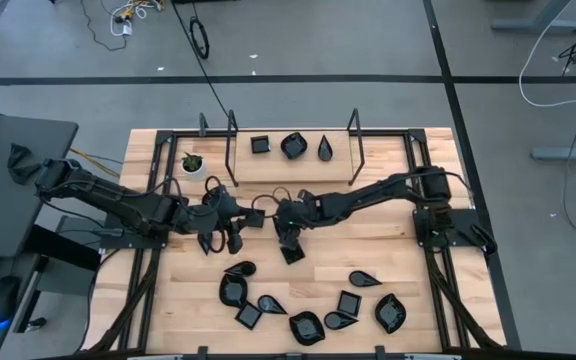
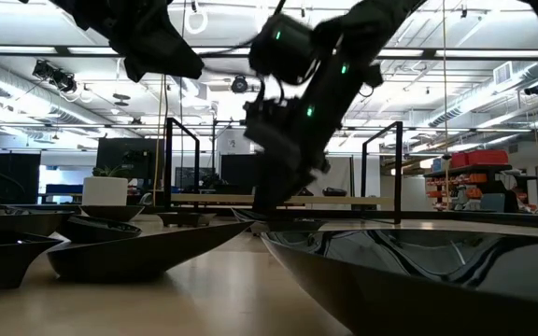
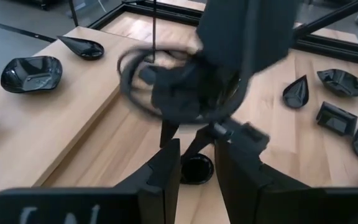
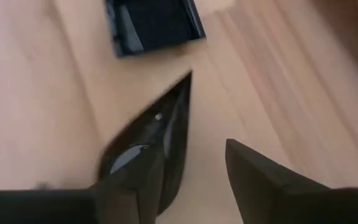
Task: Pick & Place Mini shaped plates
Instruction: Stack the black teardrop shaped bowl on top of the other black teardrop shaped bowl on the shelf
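The right gripper (image 1: 290,243) is seen at the table's middle, its fingers (image 4: 135,186) parted, with a leaf-shaped plate (image 4: 160,140) lying near one finger; the plate is not gripped. A square plate (image 4: 153,25) lies on the wood just beyond it. The left gripper (image 1: 220,238) is held just beside the right gripper, its fingers (image 3: 166,177) slightly parted around nothing. A cluster of mini plates (image 1: 308,308) is spread nearer the front edge than the right gripper, and three plates (image 1: 292,146) rest on the raised shelf (image 1: 268,165) behind it.
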Robot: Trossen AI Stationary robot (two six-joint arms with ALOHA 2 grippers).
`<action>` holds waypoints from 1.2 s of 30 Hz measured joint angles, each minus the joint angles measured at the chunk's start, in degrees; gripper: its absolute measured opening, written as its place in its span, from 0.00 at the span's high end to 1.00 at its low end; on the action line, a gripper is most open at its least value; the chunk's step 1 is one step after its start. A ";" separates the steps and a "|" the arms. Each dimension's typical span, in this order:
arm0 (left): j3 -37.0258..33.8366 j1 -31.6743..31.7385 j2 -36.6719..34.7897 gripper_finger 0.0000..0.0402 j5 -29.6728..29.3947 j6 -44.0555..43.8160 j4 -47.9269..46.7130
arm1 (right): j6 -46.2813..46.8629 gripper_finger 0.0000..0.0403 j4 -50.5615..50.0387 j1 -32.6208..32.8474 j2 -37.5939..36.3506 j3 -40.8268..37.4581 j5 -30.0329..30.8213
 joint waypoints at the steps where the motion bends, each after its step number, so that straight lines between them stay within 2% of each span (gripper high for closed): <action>1: 0.00 0.00 0.00 0.74 -0.02 0.00 -0.04 | -0.34 0.57 0.47 -0.20 0.79 0.00 -0.06; 8: 0.00 0.00 0.00 0.74 -0.11 -0.42 -0.28 | -2.76 0.66 3.26 -0.19 3.13 0.00 -0.27; 21: 0.00 0.00 0.00 0.74 -0.08 -0.45 0.05 | -3.38 0.98 4.45 0.18 2.42 0.02 -0.15; 28: 0.00 -0.02 0.00 0.74 -0.08 -0.45 -0.15 | -2.89 0.98 2.59 1.42 -1.94 -0.02 2.12; 32: 0.00 0.00 0.00 0.74 -0.07 -0.47 -0.24 | 0.17 0.99 -1.16 1.50 -4.38 -0.03 6.39; 36: 0.00 0.00 0.00 0.74 -0.06 -0.47 -0.35 | 5.70 0.99 -6.68 0.83 -8.01 -0.02 17.25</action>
